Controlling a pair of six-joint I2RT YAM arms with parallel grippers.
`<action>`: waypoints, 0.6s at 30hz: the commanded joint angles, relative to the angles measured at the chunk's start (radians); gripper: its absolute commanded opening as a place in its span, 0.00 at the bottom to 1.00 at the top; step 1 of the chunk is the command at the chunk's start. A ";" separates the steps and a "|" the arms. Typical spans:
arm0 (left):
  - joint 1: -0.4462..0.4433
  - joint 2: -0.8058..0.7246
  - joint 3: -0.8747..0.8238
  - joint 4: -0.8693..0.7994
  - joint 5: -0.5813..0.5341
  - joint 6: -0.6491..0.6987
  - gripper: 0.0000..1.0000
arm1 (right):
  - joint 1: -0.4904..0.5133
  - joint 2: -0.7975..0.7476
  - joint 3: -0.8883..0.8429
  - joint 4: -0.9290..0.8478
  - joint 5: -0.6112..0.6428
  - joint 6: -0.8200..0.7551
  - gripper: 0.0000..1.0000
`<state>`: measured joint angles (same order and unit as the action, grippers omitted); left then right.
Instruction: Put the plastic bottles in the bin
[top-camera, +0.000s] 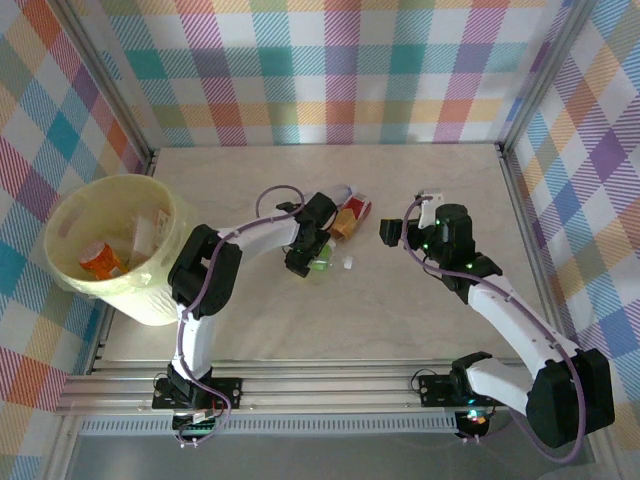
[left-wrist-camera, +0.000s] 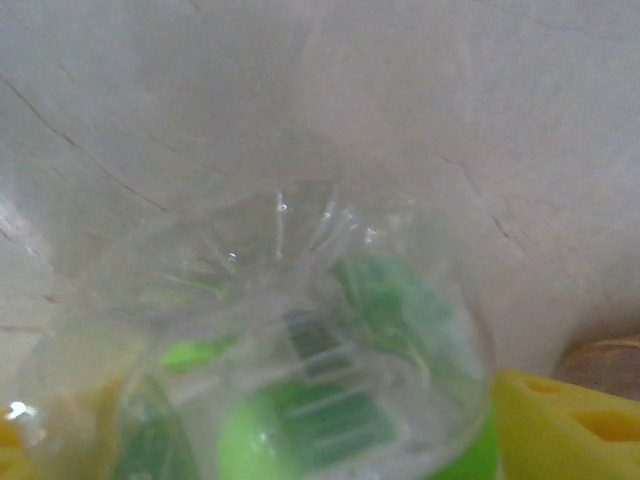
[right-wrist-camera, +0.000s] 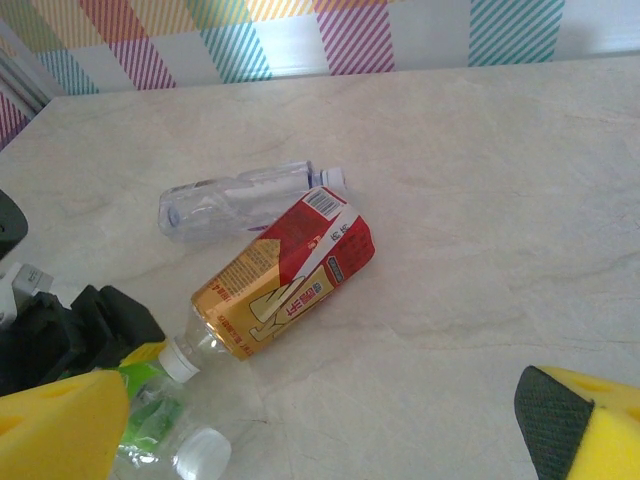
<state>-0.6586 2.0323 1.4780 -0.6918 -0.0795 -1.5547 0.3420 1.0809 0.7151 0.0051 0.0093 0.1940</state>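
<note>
Where the left gripper (top-camera: 303, 260) hangs, a green-labelled bottle (left-wrist-camera: 340, 400) lies.

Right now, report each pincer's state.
Left pincer: around the green bottle; grip cannot be told.
Right pincer: open, empty.

blurred green-label bottle (left-wrist-camera: 330, 400), cropped below

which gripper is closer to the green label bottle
Left. The left gripper is down at the green-label bottle, close against it; the right gripper hangs apart from it, off to its right.
</note>
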 joint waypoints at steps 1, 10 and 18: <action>-0.008 -0.021 -0.040 -0.005 -0.065 -0.010 0.75 | 0.006 -0.015 -0.005 -0.002 0.010 -0.016 1.00; -0.008 -0.119 -0.219 0.138 -0.185 0.039 0.54 | 0.006 0.008 0.016 0.002 0.012 -0.010 1.00; -0.009 -0.225 -0.354 0.333 -0.225 0.200 0.48 | 0.006 0.032 0.032 -0.006 0.001 0.005 1.00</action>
<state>-0.6647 1.8473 1.1675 -0.4347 -0.2466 -1.4506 0.3420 1.1049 0.7155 0.0048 0.0116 0.1951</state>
